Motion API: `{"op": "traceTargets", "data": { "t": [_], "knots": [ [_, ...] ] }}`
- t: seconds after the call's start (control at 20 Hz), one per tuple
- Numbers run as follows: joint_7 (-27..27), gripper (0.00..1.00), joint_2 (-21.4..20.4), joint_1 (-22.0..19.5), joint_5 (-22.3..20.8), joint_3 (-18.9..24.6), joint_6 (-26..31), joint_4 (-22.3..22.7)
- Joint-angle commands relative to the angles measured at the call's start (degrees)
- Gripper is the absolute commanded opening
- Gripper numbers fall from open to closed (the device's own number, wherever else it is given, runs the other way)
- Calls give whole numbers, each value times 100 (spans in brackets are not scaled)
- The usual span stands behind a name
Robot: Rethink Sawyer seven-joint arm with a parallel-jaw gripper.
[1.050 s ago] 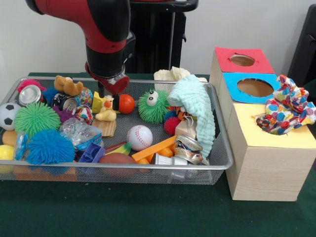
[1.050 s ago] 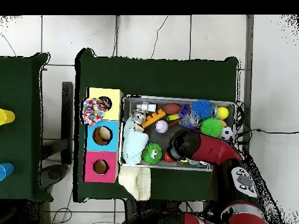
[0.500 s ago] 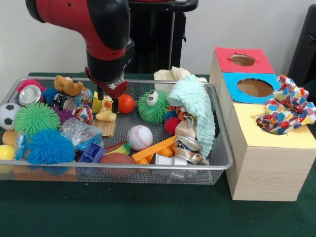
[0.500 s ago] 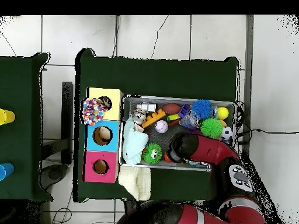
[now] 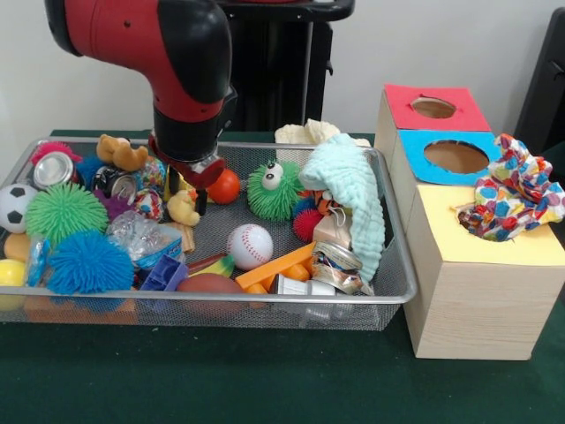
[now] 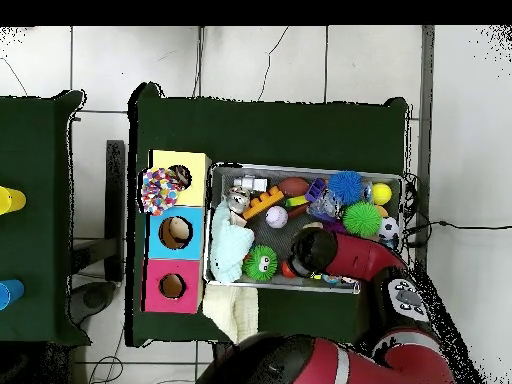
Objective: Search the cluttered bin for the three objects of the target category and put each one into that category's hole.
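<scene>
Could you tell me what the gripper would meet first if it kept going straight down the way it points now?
Most likely the yellow duck toy: the gripper hangs right over it, pointing down. Depth is unclear, so the orange ball beside it is possible.

The claw is mostly hidden under the arm's black wrist, so its grip cannot be judged. It covers most of the yellow duck. At the bin's left end, the soccer ball is cut off.
</scene>
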Motion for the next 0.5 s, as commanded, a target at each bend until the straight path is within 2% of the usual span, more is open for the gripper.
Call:
{"op": "traceTargets", "data": {
  "t": [0.05,0.5],
  "knots": [
    [-126,100,92,-265,-402,160,-332,-24],
    [-553,100,-645,-635,-294,379,460,221]
  ]
}}
